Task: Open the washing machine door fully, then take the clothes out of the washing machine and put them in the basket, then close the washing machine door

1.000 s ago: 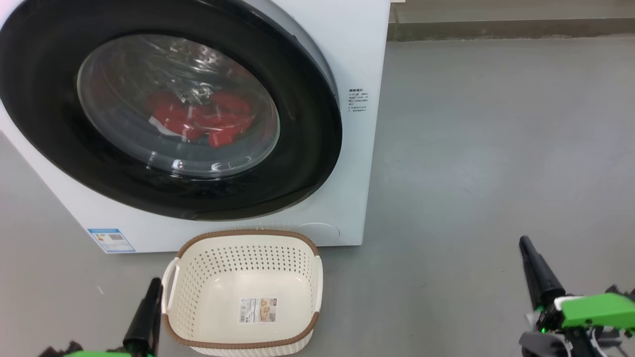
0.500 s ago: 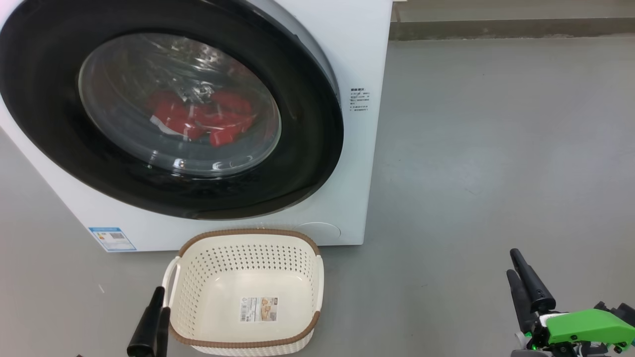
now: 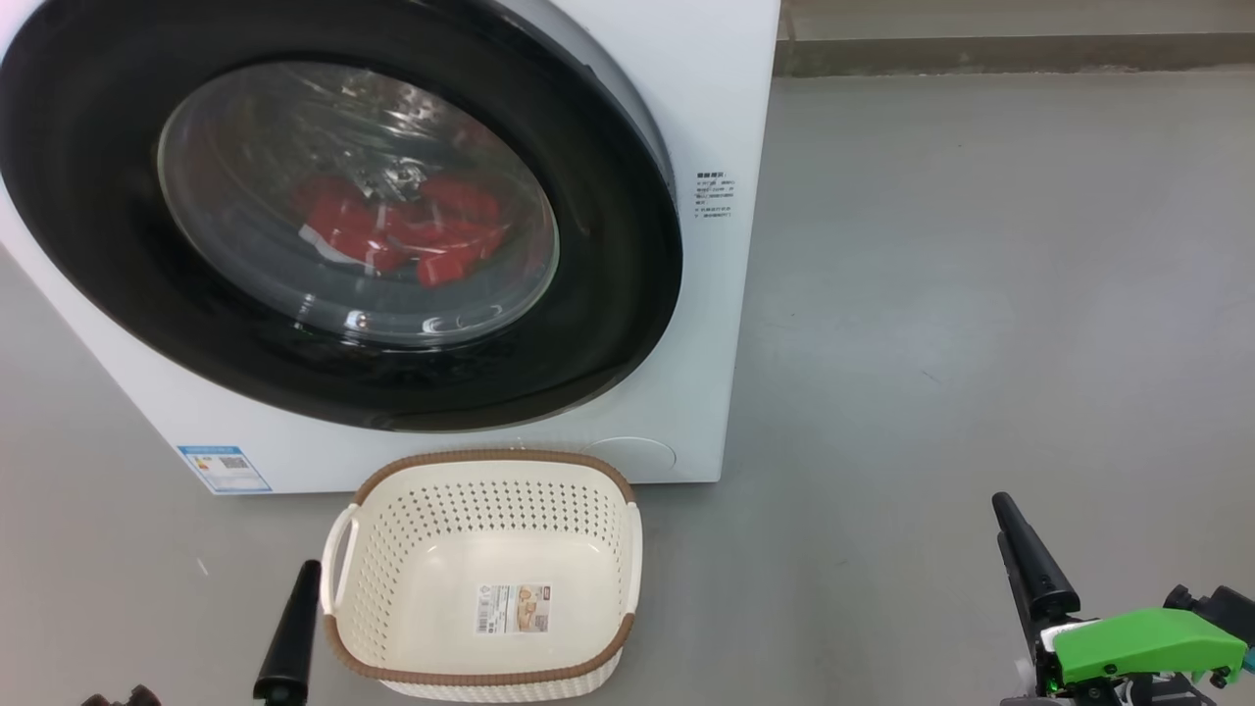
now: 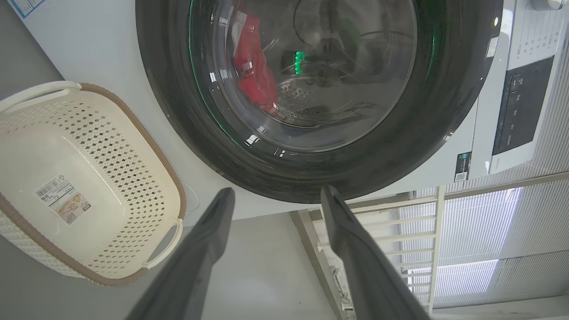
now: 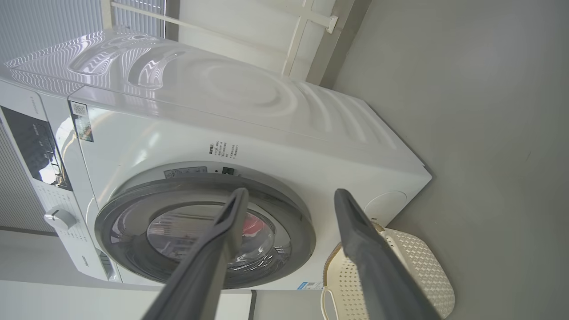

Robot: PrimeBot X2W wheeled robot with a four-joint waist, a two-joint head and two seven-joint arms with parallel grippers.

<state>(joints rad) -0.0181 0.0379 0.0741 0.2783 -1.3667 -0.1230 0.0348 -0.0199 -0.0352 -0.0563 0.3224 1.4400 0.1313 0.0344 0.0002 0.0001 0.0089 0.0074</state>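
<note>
Basket (image 3: 487, 459) sits just beside the left gripper (image 4: 275, 192) — right gripper (image 5: 289, 192) well apart, both spread wide, empty.

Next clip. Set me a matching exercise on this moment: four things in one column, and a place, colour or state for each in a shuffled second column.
Column A
1. washing machine door
2. clothes
3. basket
4. left gripper

Column B
a. on the floor, no clothes in it
b. bright red
c. open, holding nothing
d. glossy black rim

Pairs: 1-d, 2-b, 3-a, 4-c
</note>
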